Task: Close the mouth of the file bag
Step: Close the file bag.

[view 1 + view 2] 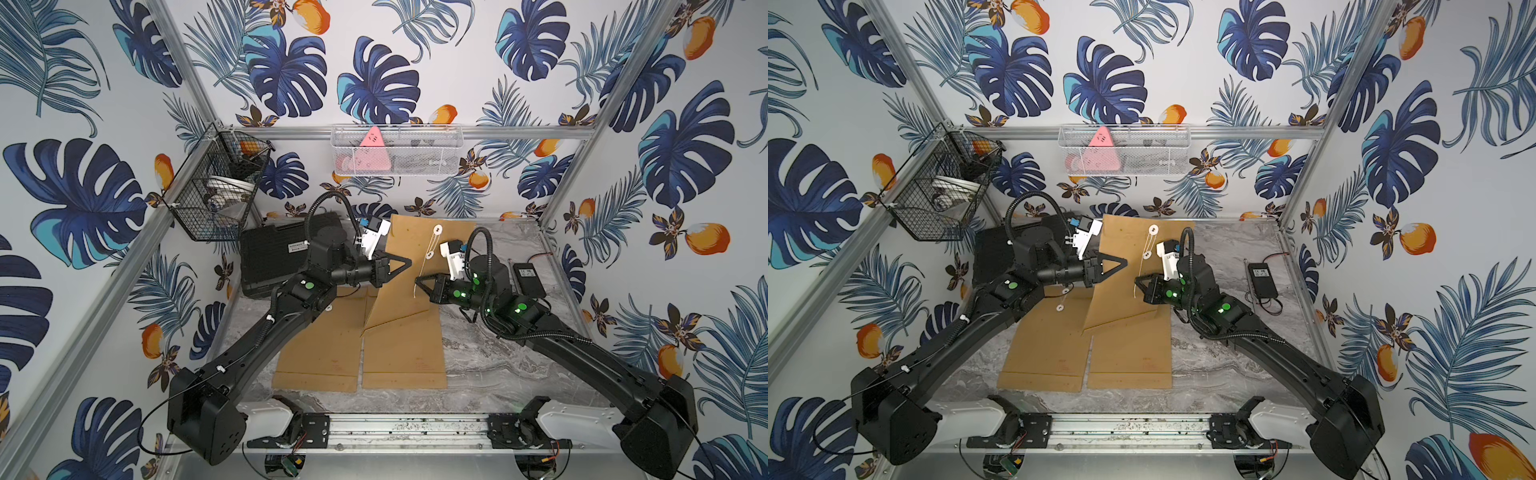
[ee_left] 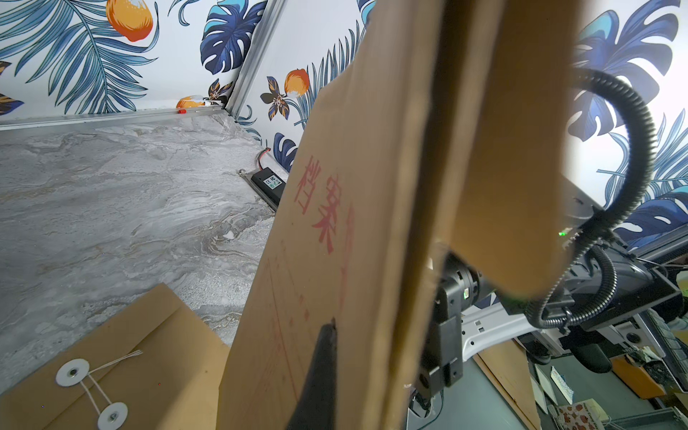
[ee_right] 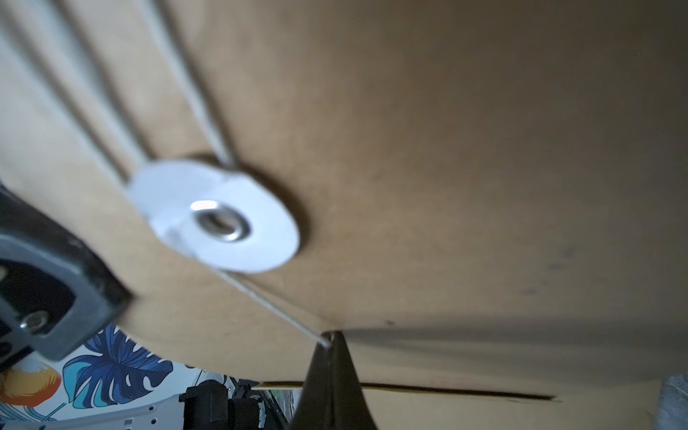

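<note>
Right wrist view has the right tool (image 3: 329, 342) pinched shut on the white string (image 3: 268, 298), which runs taut from the white disc (image 3: 219, 219) on the file bag (image 3: 446, 149). Meanwhile the left tool (image 1: 407, 262) is clamped on the bag's edge, holding the whole bag up in the air over the worktop, with other bags lying flat below. The string seems to loop between both discs, so I'd guess the winding's underway but not finished.
</note>
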Robot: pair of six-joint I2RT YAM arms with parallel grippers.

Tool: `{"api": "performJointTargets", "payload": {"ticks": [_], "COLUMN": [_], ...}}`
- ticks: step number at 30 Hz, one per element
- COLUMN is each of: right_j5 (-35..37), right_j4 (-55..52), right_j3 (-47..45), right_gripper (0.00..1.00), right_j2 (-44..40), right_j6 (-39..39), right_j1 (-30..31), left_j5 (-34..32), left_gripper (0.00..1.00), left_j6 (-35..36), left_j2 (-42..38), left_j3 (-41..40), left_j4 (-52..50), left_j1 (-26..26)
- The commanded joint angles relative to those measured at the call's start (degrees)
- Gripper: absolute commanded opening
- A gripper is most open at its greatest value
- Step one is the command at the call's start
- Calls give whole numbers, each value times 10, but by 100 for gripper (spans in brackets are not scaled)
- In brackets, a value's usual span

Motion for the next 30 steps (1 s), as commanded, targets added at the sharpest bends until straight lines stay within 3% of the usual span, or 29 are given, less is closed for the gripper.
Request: {"api": "performJointTargets", "payload": {"ticks": [1,16,30], "right_j5": [18,20,-15], "right_j4": [11,-173,-192], "right_j3": [-1,53,88], "right_gripper": [0,0,0], "right_j2": [-11,-79,-107], "right_j6": [-7,-56,-83], "right_j1": [1,0,-10], "left_j5": [6,-4,-6], "left_gripper": [0,0,0], "left_j6": [13,65,68], "left_j2": [-4,-10,-16], "left_j3": [6,7,2], "left_j4": [-1,-45,-46], "left_j1": [2,16,18]}}
